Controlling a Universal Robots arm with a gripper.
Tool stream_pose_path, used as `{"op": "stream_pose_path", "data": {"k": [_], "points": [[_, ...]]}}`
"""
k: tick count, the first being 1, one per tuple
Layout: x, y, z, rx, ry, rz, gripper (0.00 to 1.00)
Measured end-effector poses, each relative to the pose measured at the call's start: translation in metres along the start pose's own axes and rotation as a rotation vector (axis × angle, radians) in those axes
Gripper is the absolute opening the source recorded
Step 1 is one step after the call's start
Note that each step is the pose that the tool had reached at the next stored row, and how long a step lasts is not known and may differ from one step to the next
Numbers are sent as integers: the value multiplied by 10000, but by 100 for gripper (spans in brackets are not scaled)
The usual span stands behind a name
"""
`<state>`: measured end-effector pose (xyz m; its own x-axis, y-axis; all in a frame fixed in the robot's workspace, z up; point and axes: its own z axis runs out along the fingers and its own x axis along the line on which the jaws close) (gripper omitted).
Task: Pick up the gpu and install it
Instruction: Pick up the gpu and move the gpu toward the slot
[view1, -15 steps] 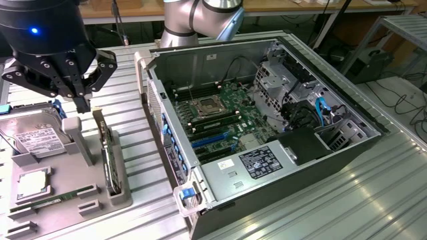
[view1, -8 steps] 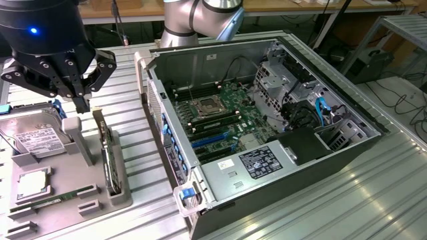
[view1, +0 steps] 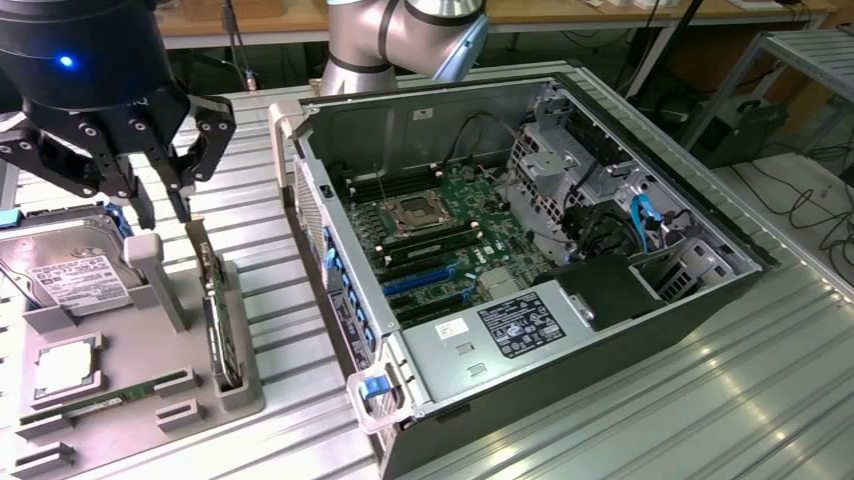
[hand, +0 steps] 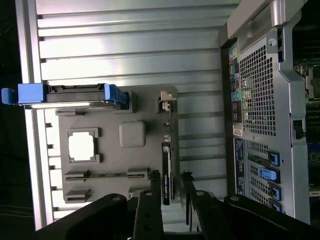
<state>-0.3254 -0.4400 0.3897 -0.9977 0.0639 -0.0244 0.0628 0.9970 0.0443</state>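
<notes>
Fingers (view1: 179, 192) of the gripper (view1: 160, 222) stand apart, holding nothing; exterior view: gpu (view1: 211, 300) stands on edge in a slot of the grey tray (view1: 140, 345), below the fingertips, untouched; wrist view: fingers (hand: 149, 210) flank the gpu (hand: 166, 170), one on each face; its long axis runs along the gap, across the closing direction; alignment judged good.

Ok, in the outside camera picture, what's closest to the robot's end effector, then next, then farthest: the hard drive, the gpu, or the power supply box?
1. gpu: standing on edge in the tray slot, just under the end effector.
2. hard drive: on the tray, toward the exterior view's left.
3. power supply: inside the computer, on the exterior view's right.
</notes>
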Motion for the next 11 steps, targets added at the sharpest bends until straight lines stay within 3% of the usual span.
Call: {"op": "stream_pose_path", "data": {"k": [1, 2, 4, 9, 11], "points": [[1, 0, 0, 0, 0, -8, 36], [2, 0, 0, 0, 1, -16, 48], [3, 0, 0, -1, 1, -24, 60], [6, 0, 1, -1, 3, -43, 66], [-4, -3, 46, 1, 75, -101, 66]]}}
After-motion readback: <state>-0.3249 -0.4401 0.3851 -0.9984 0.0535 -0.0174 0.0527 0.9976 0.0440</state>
